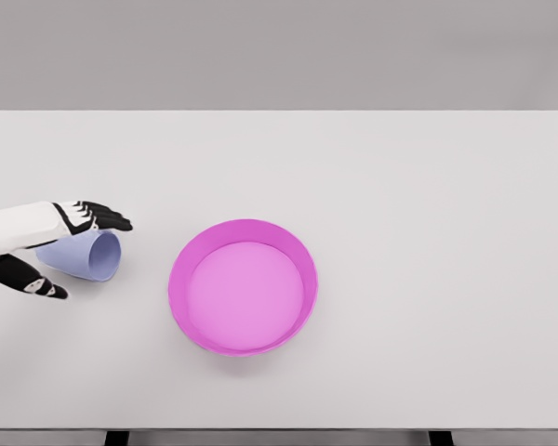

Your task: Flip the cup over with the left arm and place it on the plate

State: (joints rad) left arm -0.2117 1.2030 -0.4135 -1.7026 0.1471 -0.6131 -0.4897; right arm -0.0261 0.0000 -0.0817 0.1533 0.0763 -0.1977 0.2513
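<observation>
A pale lavender cup [91,256] lies on its side on the white table, its open mouth facing right toward the plate. My left hand [74,249] comes in from the left edge and straddles the cup: the black fingers [102,216] reach over its top and the thumb [33,281] sits below and in front of it. The fingers look spread around the cup, not closed on it. The magenta plate [243,286], a shallow round dish with a raised rim, rests just right of the cup, near the table's middle. My right hand is out of view.
The white table [400,186] fills the view, with its front edge near the bottom of the picture and a grey wall behind.
</observation>
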